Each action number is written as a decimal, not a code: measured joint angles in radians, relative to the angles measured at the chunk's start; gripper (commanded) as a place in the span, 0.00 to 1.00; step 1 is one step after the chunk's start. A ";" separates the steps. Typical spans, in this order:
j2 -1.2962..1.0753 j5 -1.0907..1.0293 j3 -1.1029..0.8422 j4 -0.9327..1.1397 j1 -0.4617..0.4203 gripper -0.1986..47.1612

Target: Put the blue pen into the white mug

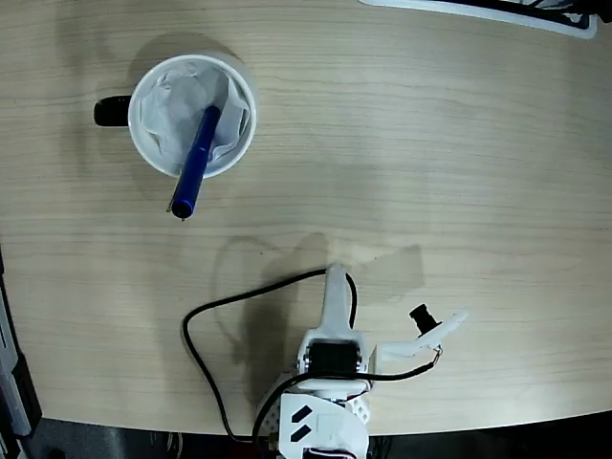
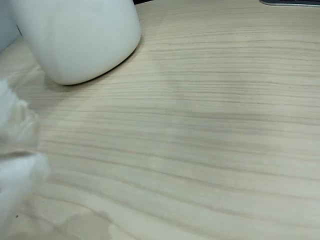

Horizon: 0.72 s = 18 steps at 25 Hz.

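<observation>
The white mug (image 1: 153, 129) stands at the table's upper left in the fixed view, black handle pointing left, crumpled white paper inside. The blue pen (image 1: 196, 161) leans in it, one end down in the paper and the other sticking out over the near rim. My gripper (image 1: 336, 279) is far from both, pulled back near the table's front edge. It points toward the far side, looks shut with no gap showing, and holds nothing. In the wrist view the mug (image 2: 80, 40) fills the top left corner, and a blurred white finger (image 2: 15, 170) shows at the left edge.
A black cable (image 1: 206, 316) loops on the table left of the arm. My wrist camera bracket (image 1: 430, 333) sticks out to the right. A white-edged dark object (image 1: 497, 11) lies at the far right edge. Light wood tabletop (image 1: 430, 143) lies between mug and arm.
</observation>
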 measured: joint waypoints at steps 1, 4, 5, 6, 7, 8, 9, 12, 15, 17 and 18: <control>0.000 0.000 0.000 0.000 0.000 0.00; 0.000 0.002 0.000 0.017 0.000 0.00; 0.000 0.000 0.000 0.018 0.000 0.00; 0.000 0.000 0.000 0.018 0.000 0.00; 0.000 0.000 0.000 0.018 0.000 0.00; 0.000 0.000 0.000 0.018 0.000 0.00; 0.000 0.000 0.000 0.018 0.000 0.00; 0.000 0.000 0.000 0.018 0.000 0.00; 0.000 0.000 0.000 0.018 -0.002 0.00; 0.000 0.000 0.000 0.018 -0.002 0.00; 0.000 0.000 0.000 0.018 -0.002 0.00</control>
